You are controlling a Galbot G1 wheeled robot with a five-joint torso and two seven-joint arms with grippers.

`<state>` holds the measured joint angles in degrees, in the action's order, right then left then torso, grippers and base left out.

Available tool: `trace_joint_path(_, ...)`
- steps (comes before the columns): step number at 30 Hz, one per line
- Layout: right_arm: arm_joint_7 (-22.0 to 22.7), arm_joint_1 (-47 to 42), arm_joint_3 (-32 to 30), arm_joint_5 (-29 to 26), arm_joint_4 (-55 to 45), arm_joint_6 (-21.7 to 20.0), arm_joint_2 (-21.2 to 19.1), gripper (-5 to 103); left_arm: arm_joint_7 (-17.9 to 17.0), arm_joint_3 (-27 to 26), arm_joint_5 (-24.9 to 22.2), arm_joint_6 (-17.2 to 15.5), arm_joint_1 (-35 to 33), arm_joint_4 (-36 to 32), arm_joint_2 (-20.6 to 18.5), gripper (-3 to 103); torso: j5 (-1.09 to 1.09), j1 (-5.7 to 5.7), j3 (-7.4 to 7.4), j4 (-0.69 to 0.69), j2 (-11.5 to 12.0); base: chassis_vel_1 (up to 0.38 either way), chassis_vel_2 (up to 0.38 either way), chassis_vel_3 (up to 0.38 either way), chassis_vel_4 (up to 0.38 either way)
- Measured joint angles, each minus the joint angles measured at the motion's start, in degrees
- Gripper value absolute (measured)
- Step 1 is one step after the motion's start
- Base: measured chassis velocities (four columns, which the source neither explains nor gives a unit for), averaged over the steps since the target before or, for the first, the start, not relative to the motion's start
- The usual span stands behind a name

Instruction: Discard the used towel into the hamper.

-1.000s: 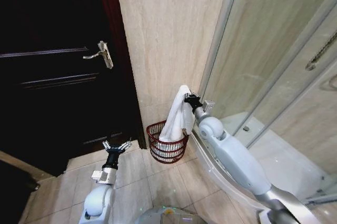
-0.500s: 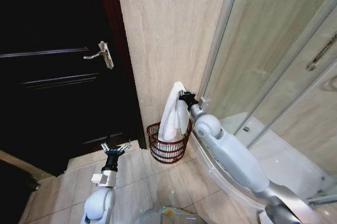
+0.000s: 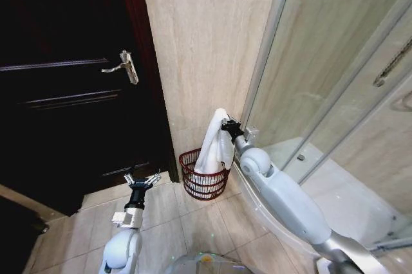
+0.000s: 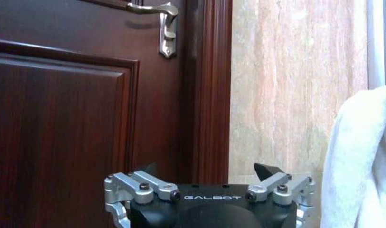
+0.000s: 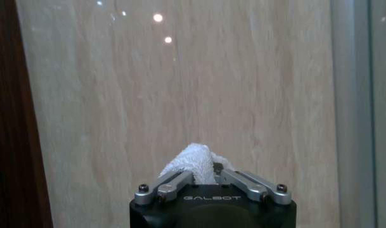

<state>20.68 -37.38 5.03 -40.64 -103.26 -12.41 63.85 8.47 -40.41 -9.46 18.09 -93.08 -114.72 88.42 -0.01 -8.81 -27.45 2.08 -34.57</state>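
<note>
Towel, where it is: the white towel (image 3: 215,145) hangs from the right pincer (image 3: 226,125), its lower end draped down into the hamper (image 3: 205,177) on the floor.
Left pincer: nearest the robot, the left pincer (image 3: 142,179) is raised low over the floor tiles (image 3: 174,222) with its fingers spread and nothing between them; it points toward the door and looks parked, well apart from the hamper.
Right pincer: clenched on a bunched top corner of the towel; the right wrist view shows the fingers (image 5: 177,180) pinching a white fold (image 5: 196,161) from both sides.
Why held so: gripping the top lets the cloth hang long and narrow, so my guess is that it can feed straight through the basket's round mouth rather than catch on the rim.
Hamper: a small round reddish-brown wire basket, standing upright in the corner, close against the wall.
Progress, as a judgement: the towel looks partly inside already, but most of its length stands above the rim, and the grip is not yet let go.
Around it: a dark wooden door (image 3: 64,94) with a metal handle (image 3: 125,66) is to the left; a beige tiled wall (image 3: 206,49) is behind the basket.
In the way: the glass shower screen (image 3: 335,74) and its raised base (image 3: 257,210) run close along the right arm, leaving little room on that side.
</note>
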Motion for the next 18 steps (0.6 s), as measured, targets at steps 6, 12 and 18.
trace_joint_path(6,-3.1,0.1,0.3,2.1,6.6,1.4,2.5,4,0.0,-0.1,0.1,0.0,-0.6,-0.8,0.5,100,0.01,-0.02,-0.02,0.01,0.0,0.000,0.000,0.000,0.000)
trace_joint_path(12,5.0,-2.4,3.1,-4.6,2.2,-4.3,0.2,4,-0.1,-1.0,0.2,0.4,-1.5,-2.0,1.1,100,0.01,-0.02,-0.03,0.00,0.0,0.000,0.000,0.000,0.000)
trace_joint_path(18,13.5,-3.6,3.2,-19.3,-5.7,-13.9,-2.8,4,-0.2,-1.8,0.2,0.9,-1.9,-2.7,1.3,100,0.00,-0.02,-0.02,-0.01,-0.1,0.000,0.000,0.000,0.000)
